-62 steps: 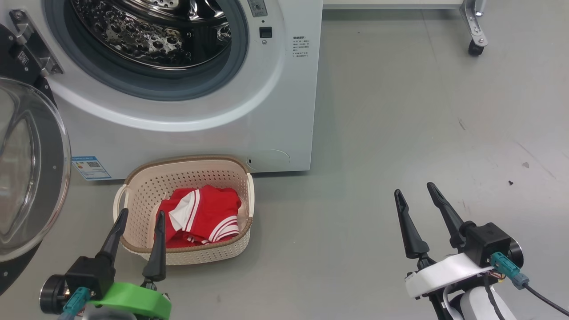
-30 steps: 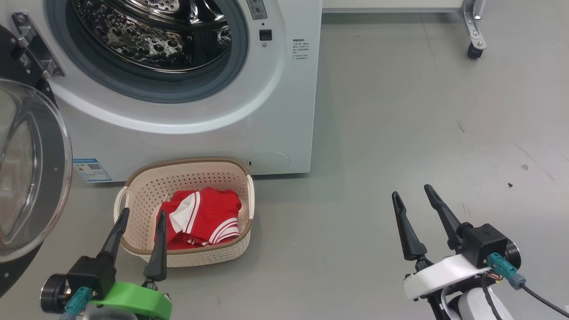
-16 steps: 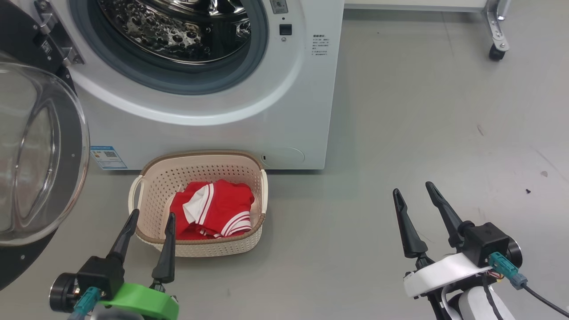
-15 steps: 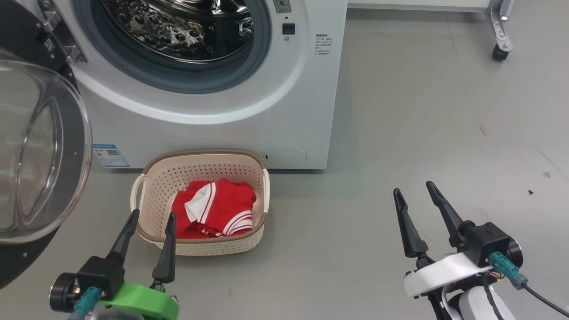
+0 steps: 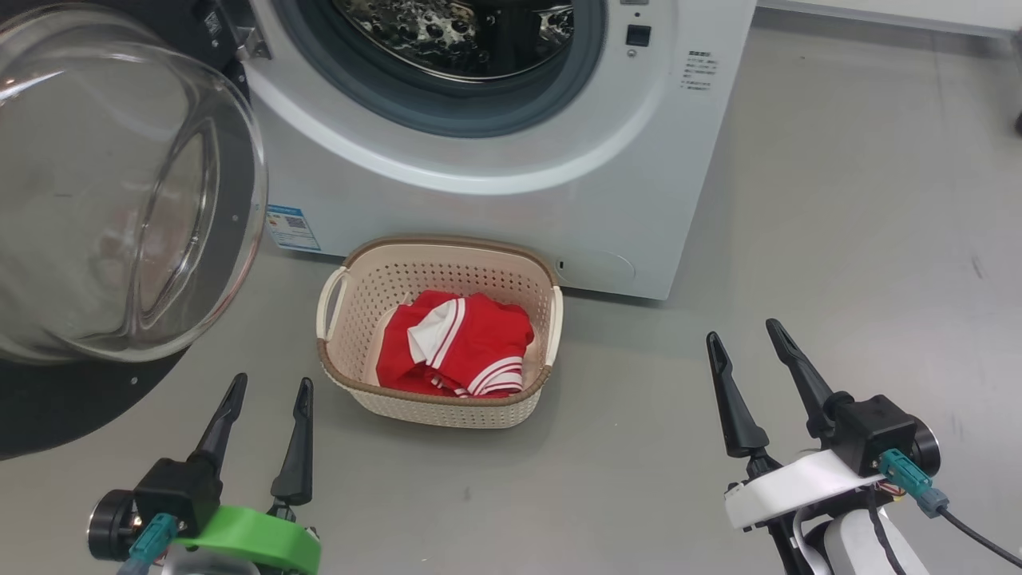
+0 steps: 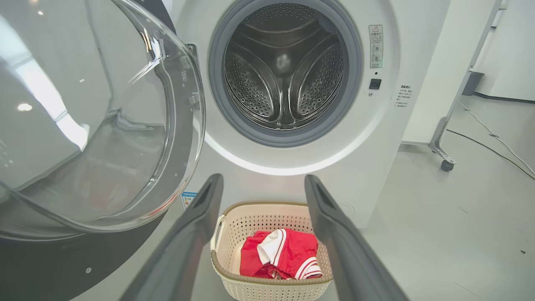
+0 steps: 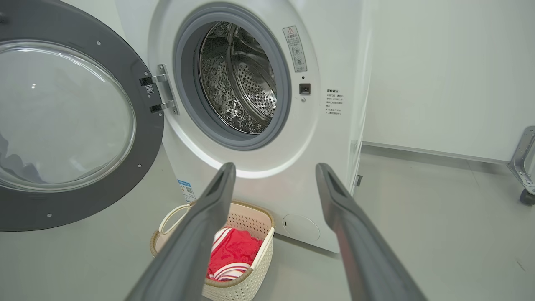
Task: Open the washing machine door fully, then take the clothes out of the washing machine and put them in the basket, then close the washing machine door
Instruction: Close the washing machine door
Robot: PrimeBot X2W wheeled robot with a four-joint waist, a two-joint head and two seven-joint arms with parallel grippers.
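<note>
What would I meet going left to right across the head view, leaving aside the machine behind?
door → left gripper → basket, with the clothes inside it → right gripper

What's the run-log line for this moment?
door open; drum empty; clothes in basket; left claw open, free; right claw open, free; next: close door

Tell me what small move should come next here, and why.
Probably move the left end effector toward the open door to begin pushing it shut. The drum looks empty, the red clothes lie in the basket, and that end effector, the nearer one to the door, is open and holds nothing.
</note>
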